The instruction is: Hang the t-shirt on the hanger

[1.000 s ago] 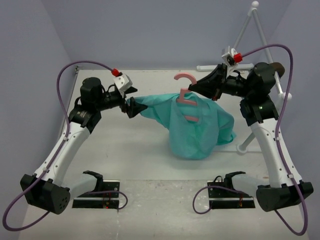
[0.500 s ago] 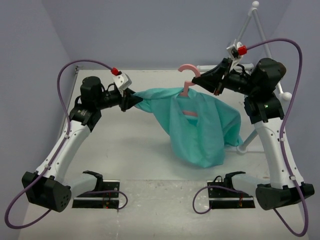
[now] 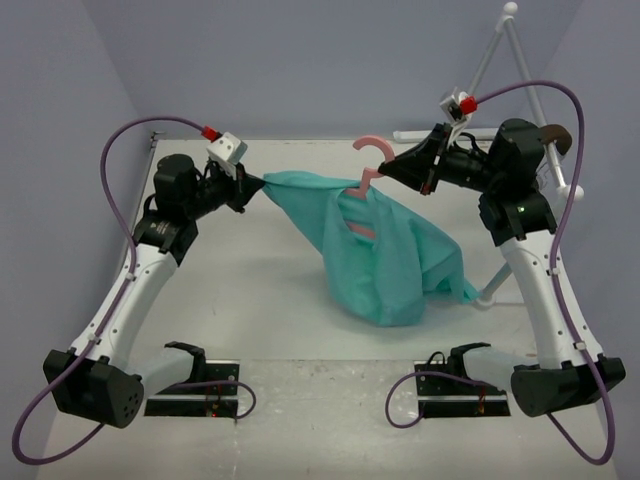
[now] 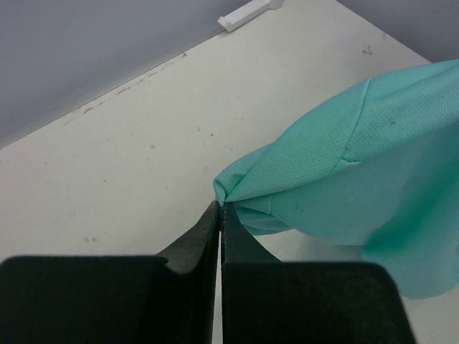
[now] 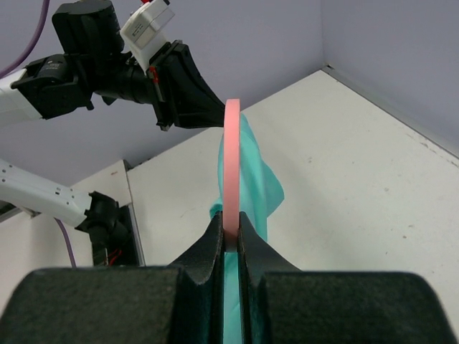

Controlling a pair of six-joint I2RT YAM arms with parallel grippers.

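Observation:
The teal-green t-shirt (image 3: pixel 385 250) hangs in the air over the table, draped on the pink hanger (image 3: pixel 370 160). Only the hanger's hook and a bit of its bar show above and through the cloth. My right gripper (image 3: pixel 385 172) is shut on the hanger just below the hook; in the right wrist view the pink hanger (image 5: pixel 232 165) stands edge-on between the fingers with the t-shirt (image 5: pixel 254 179) behind it. My left gripper (image 3: pixel 262 183) is shut on the t-shirt's left corner, pulling it out sideways. The left wrist view shows the t-shirt (image 4: pixel 344 179) pinched at the left gripper's (image 4: pixel 221 209) tips.
A white tubular rack (image 3: pixel 500 60) stands at the back right, its foot (image 3: pixel 487 297) on the table beside the shirt's lower right edge. Brown headphones (image 3: pixel 553 135) hang behind the right arm. Two black gripper stands (image 3: pixel 195 390) (image 3: pixel 460 385) sit at the near edge.
My left gripper has closed on the shirt's left corner and drawn it left. My right gripper has kept its grip on the hanger, which first rose to the right, then eased back left.

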